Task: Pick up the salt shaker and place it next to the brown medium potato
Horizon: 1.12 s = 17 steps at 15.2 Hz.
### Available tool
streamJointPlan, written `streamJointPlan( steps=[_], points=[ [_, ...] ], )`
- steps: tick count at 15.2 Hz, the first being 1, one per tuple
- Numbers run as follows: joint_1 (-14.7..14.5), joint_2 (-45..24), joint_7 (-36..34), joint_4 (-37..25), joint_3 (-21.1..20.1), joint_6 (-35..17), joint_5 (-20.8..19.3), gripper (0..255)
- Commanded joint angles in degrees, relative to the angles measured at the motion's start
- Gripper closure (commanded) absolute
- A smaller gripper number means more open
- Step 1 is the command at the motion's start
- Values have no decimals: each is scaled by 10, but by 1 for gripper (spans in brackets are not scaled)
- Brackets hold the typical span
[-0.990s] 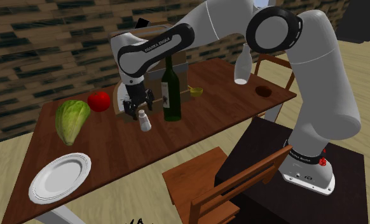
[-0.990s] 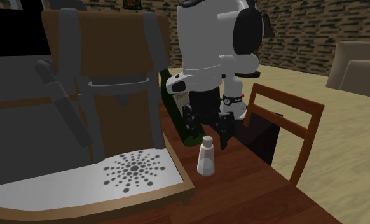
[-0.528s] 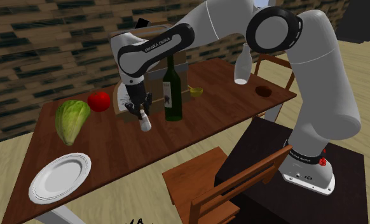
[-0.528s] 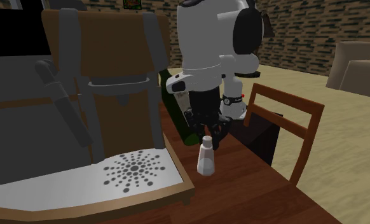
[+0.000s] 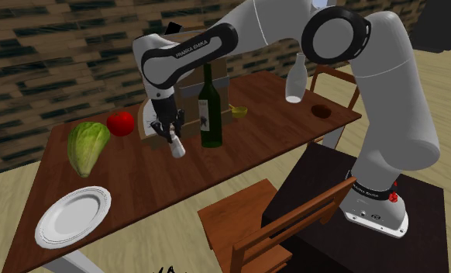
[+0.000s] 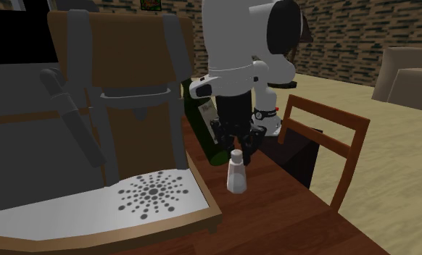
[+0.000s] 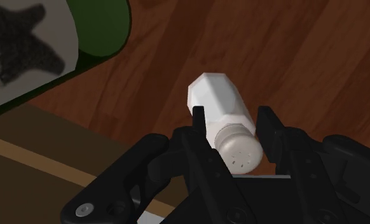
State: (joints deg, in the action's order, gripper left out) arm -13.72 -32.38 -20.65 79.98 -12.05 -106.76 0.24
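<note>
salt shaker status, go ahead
Gripper shut on salt shaker at its cap. Shaker tilted. Green bottle stands close beside it.

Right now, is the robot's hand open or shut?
Shut. In the wrist view the gripper clasps the white salt shaker at its cap, black fingers pressing both sides.

My setting: home dining room. Wooden table [image 5: 162, 186], wooden chair [image 5: 243, 221], brick wall [image 5: 53, 54], armchair [image 6: 405, 76], wine bottle [image 5: 209, 108], plate [image 5: 73, 215], lettuce [image 5: 87, 147].

The wooden table [image 5: 139, 178] bears a lettuce [image 5: 87, 147], tomato [image 5: 121, 122], white plate [image 5: 73, 215], green bottle [image 5: 209, 108] and perhaps a potato [image 5: 321, 111].
</note>
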Motion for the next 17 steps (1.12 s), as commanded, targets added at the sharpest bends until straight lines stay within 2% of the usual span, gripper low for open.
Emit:
streamJointPlan(
  steps=[1, 17],
  points=[
    [0, 4, 0, -9, 0, 13, 1, 255],
    [-4, 14, -8, -118, -2, 130, 2, 255]
  ],
)
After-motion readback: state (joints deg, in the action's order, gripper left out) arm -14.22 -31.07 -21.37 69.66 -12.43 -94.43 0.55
